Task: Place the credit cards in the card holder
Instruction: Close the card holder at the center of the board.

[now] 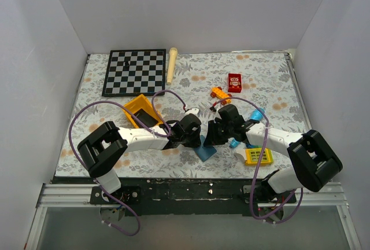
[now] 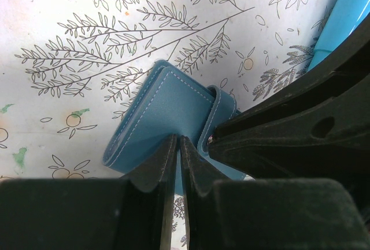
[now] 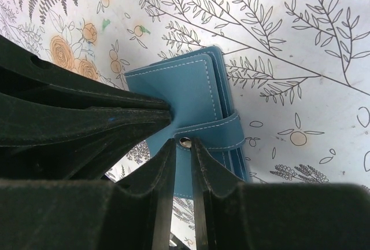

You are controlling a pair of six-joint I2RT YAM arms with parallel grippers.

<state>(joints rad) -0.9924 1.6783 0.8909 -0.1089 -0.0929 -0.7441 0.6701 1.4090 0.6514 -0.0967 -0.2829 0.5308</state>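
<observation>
The slate-blue card holder [image 1: 205, 150] hangs folded between my two grippers, just above the flowered table. My left gripper [image 1: 195, 136] is shut on one edge of the card holder [image 2: 167, 108], its fingertips [image 2: 167, 149] pinching the leather. My right gripper [image 1: 211, 134] meets it from the other side. In the right wrist view its tips [image 3: 184, 143] close on the end of the snap tab [image 3: 217, 131], with the metal snap between them. The strap wraps round the card holder [image 3: 193, 91]. A flat black card [image 1: 148, 121] lies in the yellow tray [image 1: 139, 108].
A chessboard [image 1: 134, 72] and a wooden peg [image 1: 171, 65] lie at the back left. A red box [image 1: 235, 82] and an orange toy [image 1: 219, 93] sit at the back right. A bright blue tube toy [image 1: 256, 113] and a yellow grid piece [image 1: 258, 156] lie under my right arm.
</observation>
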